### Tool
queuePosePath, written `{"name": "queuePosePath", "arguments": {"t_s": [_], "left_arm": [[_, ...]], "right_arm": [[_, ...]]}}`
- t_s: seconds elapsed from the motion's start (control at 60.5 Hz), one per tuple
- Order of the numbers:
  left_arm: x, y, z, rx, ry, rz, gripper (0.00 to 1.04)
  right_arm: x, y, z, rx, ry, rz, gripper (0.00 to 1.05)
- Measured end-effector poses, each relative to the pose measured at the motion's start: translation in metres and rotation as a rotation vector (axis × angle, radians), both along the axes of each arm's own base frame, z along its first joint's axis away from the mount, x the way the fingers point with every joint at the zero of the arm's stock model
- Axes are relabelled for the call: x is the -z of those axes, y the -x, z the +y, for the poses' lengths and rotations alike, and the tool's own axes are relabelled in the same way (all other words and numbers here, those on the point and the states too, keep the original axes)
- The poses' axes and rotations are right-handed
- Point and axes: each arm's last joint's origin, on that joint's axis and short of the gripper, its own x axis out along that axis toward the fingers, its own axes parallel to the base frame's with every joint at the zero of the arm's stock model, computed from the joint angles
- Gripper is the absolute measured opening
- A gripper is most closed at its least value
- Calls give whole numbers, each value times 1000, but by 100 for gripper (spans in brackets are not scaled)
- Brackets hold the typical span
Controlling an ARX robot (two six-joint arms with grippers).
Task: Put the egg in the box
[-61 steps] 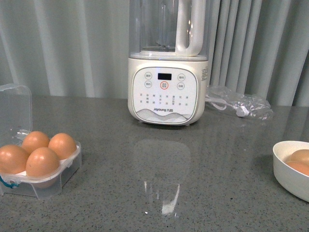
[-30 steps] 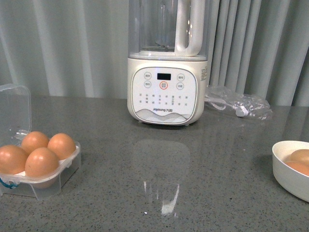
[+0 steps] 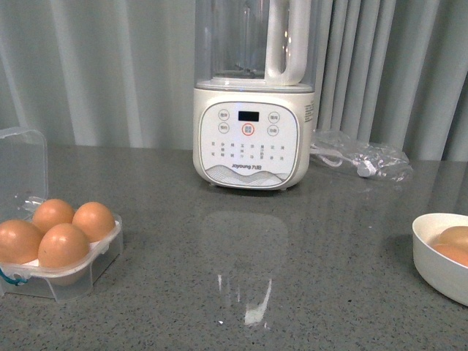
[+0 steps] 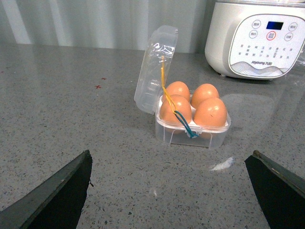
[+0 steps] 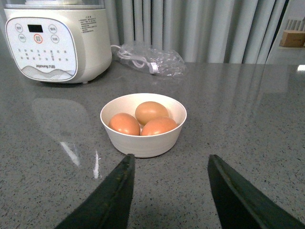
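Observation:
The clear plastic box (image 3: 80, 272) stands at the table's left with its lid up and all four cells holding brown eggs (image 3: 64, 245). It also shows in the left wrist view (image 4: 209, 136), lid (image 4: 155, 67) open, beyond my open, empty left gripper (image 4: 171, 183). A round white bowl (image 5: 143, 140) holds three brown eggs (image 5: 151, 112) in the right wrist view, just beyond my open, empty right gripper (image 5: 169, 179). In the front view only part of the bowl shows at the far right. Neither gripper shows in the front view.
A white blender (image 3: 248, 110) with a control panel stands at the back centre. A clear plastic bag with a white cord (image 3: 362, 161) lies to its right. Grey curtains hang behind the grey speckled table (image 3: 241, 256).

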Motion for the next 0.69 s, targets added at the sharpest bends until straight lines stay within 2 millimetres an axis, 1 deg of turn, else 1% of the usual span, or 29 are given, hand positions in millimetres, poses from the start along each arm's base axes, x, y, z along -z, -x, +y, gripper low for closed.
{"name": "queuePosePath", "arguments": {"t_s": [0.132,0.215,0.248,0.281,0.347,0.694], "left_arm": [[0,0,0,0,0,0,98],[0,0,0,0,0,0,98],[0,0,0,0,0,0,98],[0,0,0,0,0,0,98],[0,0,0,0,0,0,98],[0,0,0,0,0,0,98]], "right_arm": [[0,0,0,0,0,0,75],[0,0,0,0,0,0,91],[0,0,0,0,0,0,97],[0,0,0,0,-1,0,100],[0,0,0,0,0,0,97],[0,0,0,0,0,0,98]]}}
